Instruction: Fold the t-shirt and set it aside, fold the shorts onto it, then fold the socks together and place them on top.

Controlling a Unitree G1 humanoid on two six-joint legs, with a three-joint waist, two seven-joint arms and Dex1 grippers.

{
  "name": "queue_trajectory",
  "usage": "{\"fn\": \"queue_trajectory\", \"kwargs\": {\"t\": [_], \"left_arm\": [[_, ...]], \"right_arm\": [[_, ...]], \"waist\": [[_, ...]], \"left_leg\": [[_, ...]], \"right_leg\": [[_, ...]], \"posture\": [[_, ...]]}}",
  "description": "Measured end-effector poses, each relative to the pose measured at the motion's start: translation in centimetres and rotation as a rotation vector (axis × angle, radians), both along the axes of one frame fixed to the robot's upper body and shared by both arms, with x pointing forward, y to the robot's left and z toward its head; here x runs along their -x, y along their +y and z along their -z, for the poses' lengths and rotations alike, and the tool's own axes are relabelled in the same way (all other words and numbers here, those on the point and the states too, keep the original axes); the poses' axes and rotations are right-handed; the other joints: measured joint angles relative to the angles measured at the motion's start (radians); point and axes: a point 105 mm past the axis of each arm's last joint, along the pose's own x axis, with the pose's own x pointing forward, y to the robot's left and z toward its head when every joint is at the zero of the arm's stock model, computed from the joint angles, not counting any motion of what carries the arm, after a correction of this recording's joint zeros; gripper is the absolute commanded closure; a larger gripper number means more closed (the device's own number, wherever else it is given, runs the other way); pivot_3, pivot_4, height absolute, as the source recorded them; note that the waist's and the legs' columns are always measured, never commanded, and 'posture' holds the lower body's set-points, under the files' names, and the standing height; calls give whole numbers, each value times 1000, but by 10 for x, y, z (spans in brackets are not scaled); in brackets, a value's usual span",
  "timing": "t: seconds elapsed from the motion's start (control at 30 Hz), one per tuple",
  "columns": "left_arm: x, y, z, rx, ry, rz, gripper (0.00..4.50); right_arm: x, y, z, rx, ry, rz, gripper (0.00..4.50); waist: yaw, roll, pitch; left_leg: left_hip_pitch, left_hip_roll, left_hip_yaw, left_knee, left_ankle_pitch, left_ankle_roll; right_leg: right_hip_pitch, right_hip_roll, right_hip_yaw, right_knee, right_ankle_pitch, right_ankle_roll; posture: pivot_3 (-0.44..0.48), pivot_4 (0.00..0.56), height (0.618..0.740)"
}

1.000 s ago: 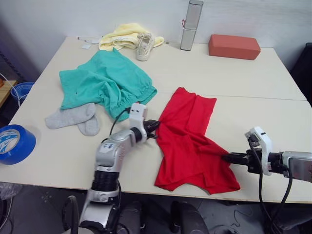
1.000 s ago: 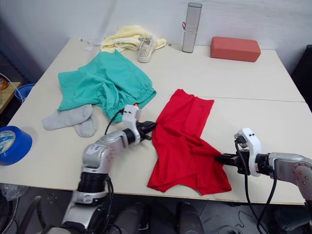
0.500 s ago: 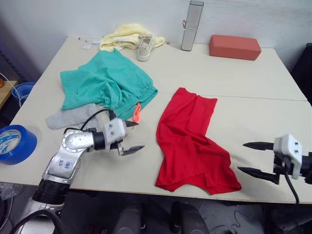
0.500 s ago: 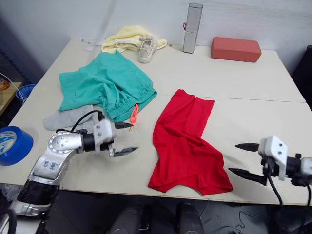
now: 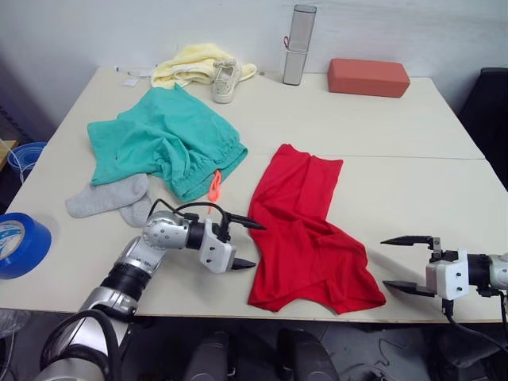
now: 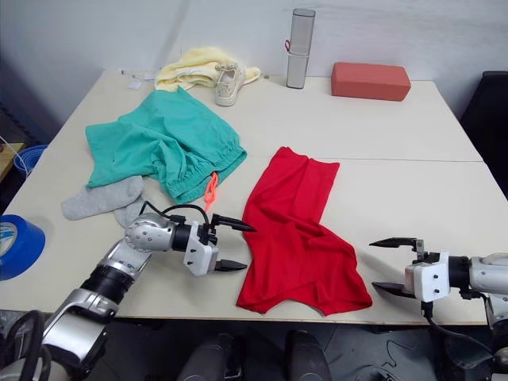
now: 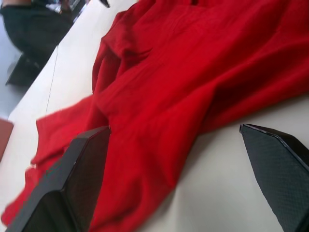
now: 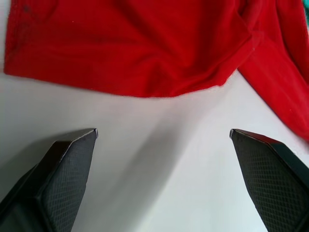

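Red t-shirt [image 5: 305,230] between spread, empty fingers of left gripper [image 5: 243,244] and right gripper [image 5: 396,264]; shorts [image 5: 163,143] perhaps overlapping socks [image 5: 111,198].

Wide cream rectangular desk [image 5: 373,119], seam across middle, against plain pale grey-white wall [image 5: 413,28]; dark floor [image 5: 16,186] beside desk.

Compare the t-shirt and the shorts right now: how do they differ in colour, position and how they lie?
The t-shirt is bright red; the shorts are teal-green with an orange drawstring. The t-shirt lies near the front edge between the left gripper and right gripper, both open; the shorts lie farther back on the robot's left, beside the socks. The t-shirt is roughly folded into a long strip; the shorts are spread and rumpled. Both rest on the table, ungripped.
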Motion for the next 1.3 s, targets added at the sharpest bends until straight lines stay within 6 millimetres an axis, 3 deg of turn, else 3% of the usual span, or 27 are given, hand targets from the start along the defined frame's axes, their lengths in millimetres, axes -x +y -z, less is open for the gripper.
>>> {"fn": "queue_trajectory", "kwargs": {"t": [0.4, 0.9, 1.0, 1.07, 1.13, 1.3], "left_arm": [[15, -20, 10, 25, 27, 95, 9], [33, -25, 19, 36, 123, 142, 9], [34, -25, 21, 27, 124, 149, 582], [36, -25, 25, 6, 124, 159, 1252], [37, -25, 28, -15, 123, 168, 1923], [36, -25, 34, -57, 100, 174, 3501]], "right_arm": [[7, 45, 7, -95, -30, -156, 0], [19, 77, 10, -167, -70, -262, 0], [20, 78, 11, -171, -81, -261, 0], [19, 80, 11, -163, -94, -264, 179], [19, 81, 13, -153, -93, -268, 614], [21, 83, 23, -117, -67, -280, 2323]], "waist": [[1, 0, -2], [2, 1, -3], [2, 2, -3], [2, 1, -3], [2, 1, -4], [2, 1, -7]], "left_leg": [[5, 0, -1, -5, 0, -1], [6, 0, -1, -6, 1, -1], [6, 0, -1, -6, 1, -1], [8, 0, -1, -6, 0, 0], [10, 0, -1, -6, -2, 3], [15, 0, -2, -6, -3, 5]], "right_leg": [[3, 0, 0, -2, -1, -2], [4, 0, 0, -2, -2, -3], [4, 0, 0, -2, -2, -3], [6, 0, 0, -2, -2, -3], [8, 0, 0, -2, -2, -3], [13, 0, 0, -3, -3, -5]], "posture": [[0, 150, 740], [0, 150, 740], [0, 150, 740], [0, 150, 740], [0, 150, 740], [0, 150, 740]]}}
